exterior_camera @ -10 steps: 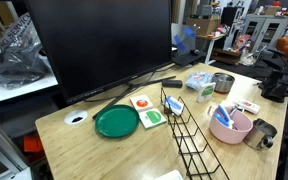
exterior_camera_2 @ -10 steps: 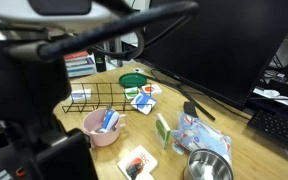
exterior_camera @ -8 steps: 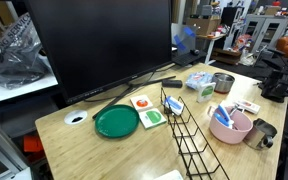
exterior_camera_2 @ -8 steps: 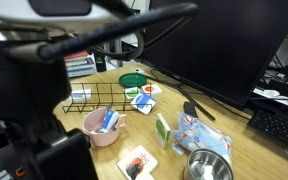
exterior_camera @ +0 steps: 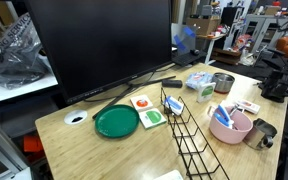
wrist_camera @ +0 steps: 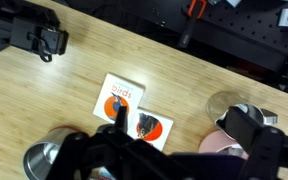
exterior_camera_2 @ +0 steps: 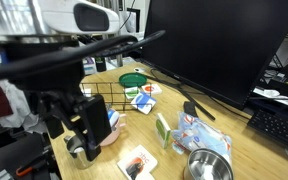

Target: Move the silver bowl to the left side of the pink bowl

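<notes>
A: Wooden tabletop (exterior_camera: 84, 140), with a big black monitor (exterior_camera: 99, 45) standing along its back edge. Where's the silver bowl (exterior_camera: 223, 82)?

B: Upright near one end of the table, just beside a blue patterned packet (exterior_camera: 199, 80).

A: And the pink bowl (exterior_camera: 236, 130)?

B: Well apart from it, nearer the front edge. A blue-and-white packet (exterior_camera: 222, 115) leans inside it, and a small metal cup (exterior_camera: 261, 133) sits just beside it. A black wire rack (exterior_camera: 189, 135) lies between it and the flat green plate (exterior_camera: 116, 121).

A: What about the gripper (exterior_camera_2: 81, 135)?

B: It hangs above the table in an exterior view, dark and blurred, and hides most of the pink bowl. Its fingers are spread.

A: Does the wrist view help?

B: Yes. Two picture cards (wrist_camera: 124, 105) lie on the wood in the middle. The silver bowl shows at the lower left and a sliver of the pink bowl at the lower right, both partly behind the blurred gripper.
</notes>
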`<move>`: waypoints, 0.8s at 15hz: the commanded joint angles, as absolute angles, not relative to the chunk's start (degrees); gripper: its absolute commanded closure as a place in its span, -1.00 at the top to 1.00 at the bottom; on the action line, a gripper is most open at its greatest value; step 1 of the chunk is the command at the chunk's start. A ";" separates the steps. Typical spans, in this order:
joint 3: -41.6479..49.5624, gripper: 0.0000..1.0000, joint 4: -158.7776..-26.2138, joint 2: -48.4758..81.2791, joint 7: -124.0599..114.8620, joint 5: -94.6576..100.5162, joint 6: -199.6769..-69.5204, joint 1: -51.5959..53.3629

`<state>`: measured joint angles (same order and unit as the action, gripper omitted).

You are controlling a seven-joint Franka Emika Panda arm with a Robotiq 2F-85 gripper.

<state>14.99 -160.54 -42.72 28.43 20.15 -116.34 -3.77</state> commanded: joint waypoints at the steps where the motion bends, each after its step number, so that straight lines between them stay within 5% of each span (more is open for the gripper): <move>1: 15.27 1.00 -159.02 -36.76 28.50 18.42 -122.38 -2.39; 12: 13.69 1.00 -157.44 -29.40 26.82 17.63 -128.92 -3.69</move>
<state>15.01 -157.45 -29.51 26.20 18.48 -128.86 -2.44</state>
